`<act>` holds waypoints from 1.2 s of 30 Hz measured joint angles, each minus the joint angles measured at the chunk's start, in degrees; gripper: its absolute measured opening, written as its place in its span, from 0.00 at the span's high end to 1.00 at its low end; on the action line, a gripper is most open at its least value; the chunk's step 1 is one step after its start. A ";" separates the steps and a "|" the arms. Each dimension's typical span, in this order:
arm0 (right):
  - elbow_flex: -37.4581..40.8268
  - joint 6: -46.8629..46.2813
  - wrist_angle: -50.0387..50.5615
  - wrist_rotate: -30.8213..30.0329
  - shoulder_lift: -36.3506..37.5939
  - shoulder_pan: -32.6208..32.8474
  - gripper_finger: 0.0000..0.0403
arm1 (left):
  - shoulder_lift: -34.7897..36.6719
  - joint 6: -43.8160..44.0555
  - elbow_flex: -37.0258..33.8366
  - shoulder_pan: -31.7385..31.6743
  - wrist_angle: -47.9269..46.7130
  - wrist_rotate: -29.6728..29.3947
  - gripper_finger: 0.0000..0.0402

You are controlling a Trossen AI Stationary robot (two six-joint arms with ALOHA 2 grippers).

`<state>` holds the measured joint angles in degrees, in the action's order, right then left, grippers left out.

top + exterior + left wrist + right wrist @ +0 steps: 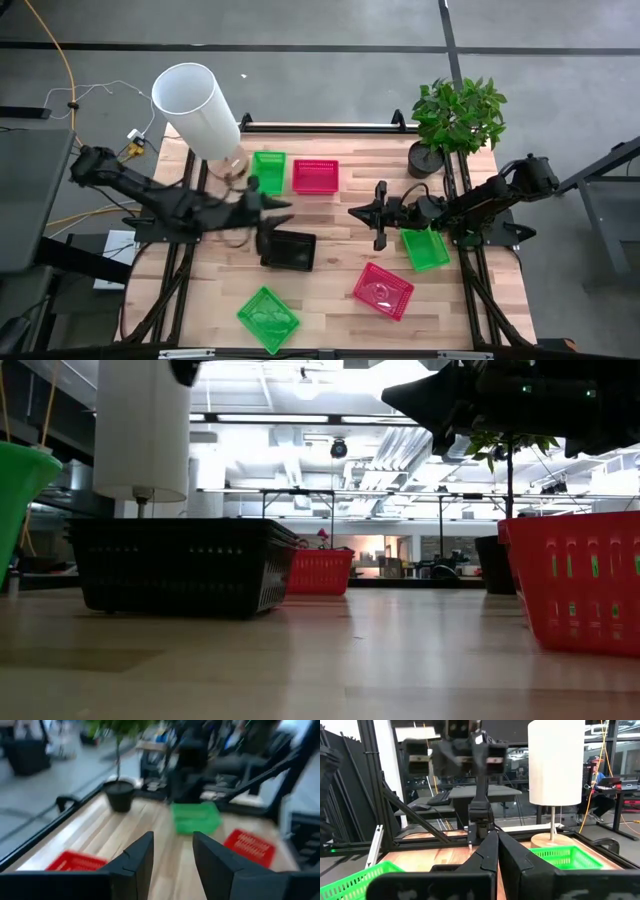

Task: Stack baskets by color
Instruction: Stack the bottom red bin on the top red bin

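Table: a pale wooden top inside a dark frame was seen from above, both arms reaching over its middle.
White cylinder: stood on a round wooden base at the far left corner.
Potted plant: placed in a black pot at the far right corner.
Left arm: stretched in from the left, its left pincer moving high above the table; the fingers were parted with nothing between them.
Right arm: extended from the right, its right pincer held over the bare middle of the table, fingers closed together on nothing.
Black baskets: seen near the centre, well below the left pincer; how many were nested could not be told.
Green baskets: one lay at the far side beside the cylinder's base, one under the right arm, one at the near edge.
Pink baskets: one was set just beside the far green basket, another lay tilted at the near right.
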<state>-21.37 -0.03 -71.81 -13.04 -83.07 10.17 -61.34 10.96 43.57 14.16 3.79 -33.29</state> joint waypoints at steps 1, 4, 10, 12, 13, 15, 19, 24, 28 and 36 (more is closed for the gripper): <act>0.00 0.00 0.00 -0.02 0.00 0.00 1.00 | 1.50 -1.27 -3.08 1.77 4.60 -0.72 0.69; 0.00 0.00 0.00 -0.02 0.00 0.00 1.00 | 5.38 -6.27 -11.77 5.62 17.43 -0.82 0.69; 0.00 0.00 0.00 -0.02 0.00 0.00 1.00 | 9.90 -12.11 -23.61 7.17 31.68 -0.87 0.69; 0.00 0.00 0.00 -0.02 0.00 0.00 1.00 | 11.27 -12.17 -26.24 6.68 32.83 -0.89 0.69; 0.00 0.00 0.00 -0.02 0.00 0.00 1.00 | 11.87 -12.15 -27.25 6.32 32.97 -0.87 0.69; 0.00 0.00 0.00 -0.02 0.00 0.00 1.00 | 13.23 -11.82 -29.26 5.79 32.98 -0.79 0.69; 0.00 0.02 0.00 -0.57 0.00 0.00 1.00 | 15.60 -11.26 -31.78 5.18 33.07 0.17 0.69; 0.00 0.02 0.00 -1.55 0.00 0.00 1.00 | 18.00 -11.60 -33.86 5.19 33.36 0.93 0.69; 0.00 0.02 0.00 -1.55 0.00 0.00 1.00 | 18.72 -12.11 -34.07 5.19 33.40 0.93 0.69; -0.01 -3.58 -0.07 -1.48 0.00 0.00 1.00 | 18.93 -12.24 -34.07 5.17 33.40 0.93 0.69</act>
<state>-21.37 -3.62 -71.88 -14.52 -83.07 10.17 -42.41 -1.28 9.50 19.33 37.19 -32.36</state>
